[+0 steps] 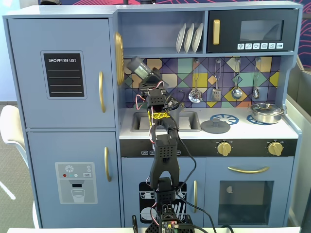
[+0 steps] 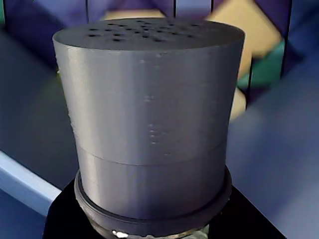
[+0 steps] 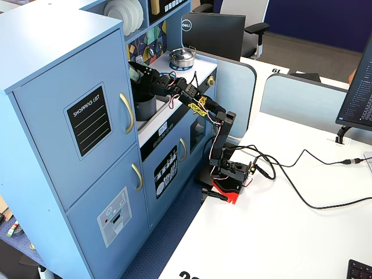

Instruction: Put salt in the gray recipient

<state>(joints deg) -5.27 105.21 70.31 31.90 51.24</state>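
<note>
My gripper [image 1: 147, 80] is shut on the salt shaker [image 1: 138, 68], which has a grey lid with small holes. It holds the shaker tilted in the air, high over the left of the sink. In the wrist view the shaker's lid [image 2: 149, 99] fills the frame, and only the black jaws at its base show my gripper [image 2: 149, 231]. A dark grey cup [image 3: 144, 107] stands in the sink below the shaker [image 3: 135, 72] and my gripper [image 3: 142, 78]. In the front fixed view the cup [image 1: 176, 115] is partly hidden behind the arm.
The toy kitchen's counter [image 1: 204, 132] holds the sink [image 1: 192, 121], a grey lid [image 1: 215, 126] on a burner and a steel pot [image 1: 266, 112] at the right. Utensils [image 1: 216, 92] hang on the back wall. A shelf with plates [image 1: 189, 38] is overhead.
</note>
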